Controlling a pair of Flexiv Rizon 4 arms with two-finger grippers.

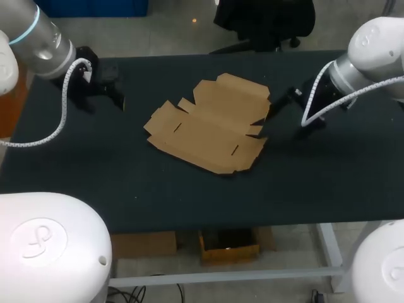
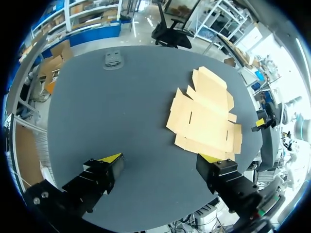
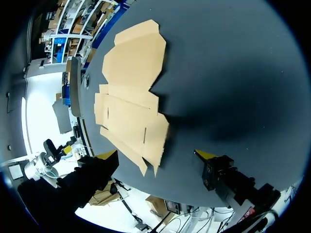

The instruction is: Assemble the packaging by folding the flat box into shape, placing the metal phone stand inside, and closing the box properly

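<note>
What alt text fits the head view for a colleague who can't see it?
A flat, unfolded cardboard box lies near the middle of a dark table. The left end effector hangs apart from it toward the table's far left, while the right end effector, fingers open, sits at the box's right edge.

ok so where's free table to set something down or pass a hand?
Free: the table strip between the flat box and the near edge, and the gap between left gripper and box. Crowded: the box's right edge, right gripper close by.
</note>
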